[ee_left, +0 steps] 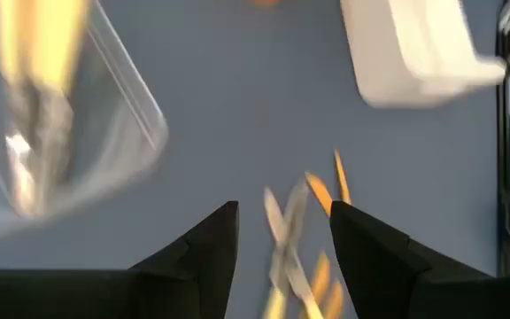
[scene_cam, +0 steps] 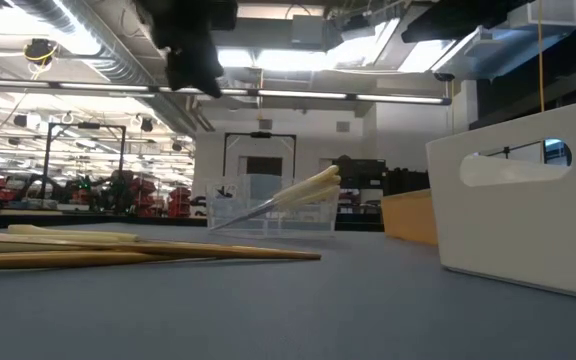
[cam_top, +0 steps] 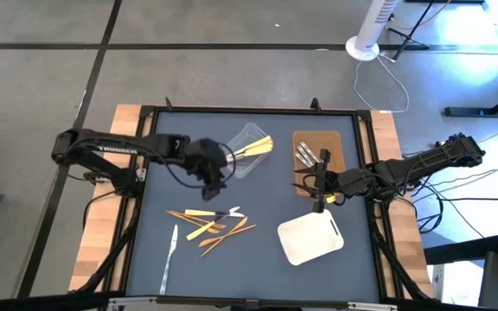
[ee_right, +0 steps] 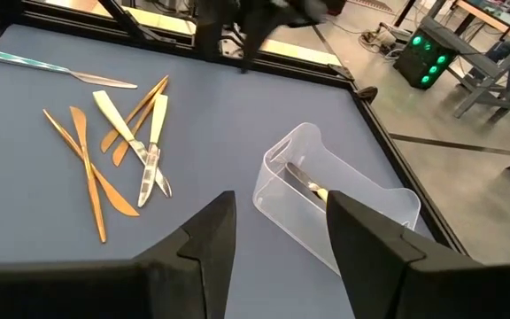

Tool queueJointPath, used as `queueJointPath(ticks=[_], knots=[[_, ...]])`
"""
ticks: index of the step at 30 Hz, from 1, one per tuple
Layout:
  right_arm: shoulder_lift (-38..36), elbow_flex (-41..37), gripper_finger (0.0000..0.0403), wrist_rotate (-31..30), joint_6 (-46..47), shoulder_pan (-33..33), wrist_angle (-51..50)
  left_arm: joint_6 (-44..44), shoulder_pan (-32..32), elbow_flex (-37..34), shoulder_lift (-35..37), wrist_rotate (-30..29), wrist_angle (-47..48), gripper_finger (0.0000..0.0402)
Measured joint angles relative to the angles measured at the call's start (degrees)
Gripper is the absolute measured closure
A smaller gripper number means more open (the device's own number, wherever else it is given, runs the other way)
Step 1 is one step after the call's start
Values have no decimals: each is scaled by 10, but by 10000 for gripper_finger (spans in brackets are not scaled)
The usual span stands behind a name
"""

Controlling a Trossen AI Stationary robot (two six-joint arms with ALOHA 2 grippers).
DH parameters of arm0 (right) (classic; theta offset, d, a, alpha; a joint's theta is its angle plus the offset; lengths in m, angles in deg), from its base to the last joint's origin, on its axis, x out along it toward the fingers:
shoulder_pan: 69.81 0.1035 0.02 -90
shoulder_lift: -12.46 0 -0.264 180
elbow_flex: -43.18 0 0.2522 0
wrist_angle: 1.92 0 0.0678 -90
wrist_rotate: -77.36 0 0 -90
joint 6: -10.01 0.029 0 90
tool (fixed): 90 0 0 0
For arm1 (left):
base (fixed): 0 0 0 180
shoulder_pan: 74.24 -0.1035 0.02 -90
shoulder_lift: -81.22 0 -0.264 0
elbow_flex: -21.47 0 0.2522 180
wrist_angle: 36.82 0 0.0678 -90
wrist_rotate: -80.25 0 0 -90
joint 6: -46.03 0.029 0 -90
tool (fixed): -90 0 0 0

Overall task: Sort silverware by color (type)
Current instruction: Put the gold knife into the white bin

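A: Where's the silverware?

B: Most lies loose on the blue mat [cam_top: 258, 259] — a heap of orange-brown knives [cam_top: 227, 235] and pale yellow pieces [cam_top: 201, 228] crossing one another near the front, with one silver knife [cam_top: 170, 257] lying apart, toward the left arm's side of the heap.

A: Anything sorted yet?

B: A few pale yellow pieces [cam_top: 258, 149] sit in the clear tub [cam_top: 245, 152], their ends sticking out over its rim. Some silver pieces [cam_top: 304, 155] lie on the brown tray [cam_top: 335, 143]. The white tray [cam_top: 309, 238] in front of it carries nothing.

A: And the left claw?

B: The left gripper [cam_top: 212, 188] hangs above the mat between the tub and the heap. In its wrist view its fingers [ee_left: 206, 252] stand apart with nothing between them — the crossed knives show on the mat beyond the gap.

A: The right one?

B: The right gripper [cam_top: 320, 200] sits over the near edge of the brown tray, just behind the white one. Its fingers [ee_right: 206, 239] are parted too and hold nothing; past them you see the tub and the heap.
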Motion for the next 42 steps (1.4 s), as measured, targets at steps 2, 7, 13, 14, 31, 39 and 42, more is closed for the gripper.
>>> queueJointPath(ticks=[2, 7, 13, 14, 31, 39, 42], knots=[[0, 0, 235, 0, 0, 0, 0, -35, 27, 0, -2, 0, 15, 228], [0, 0, 235, 0, 0, 0, 0, -108, 94, 0, -1, -7, 12, 228], [0, 0, 235, 0, 0, 0, 0, -143, 163, 0, -11, -53, -1, 228], [0, 0, 235, 0, 0, 0, 0, -147, 175, 0, -14, -66, -10, 228], [0, 0, 235, 0, 0, 0, 0, -59, 256, 0, -182, -181, -199, 228], [0, 0, 235, 0, 0, 0, 0, -60, 255, 0, -247, -184, -198, 228], [0, 0, 235, 0, 0, 0, 0, -60, 255, 0, -263, -184, -198, 228]])
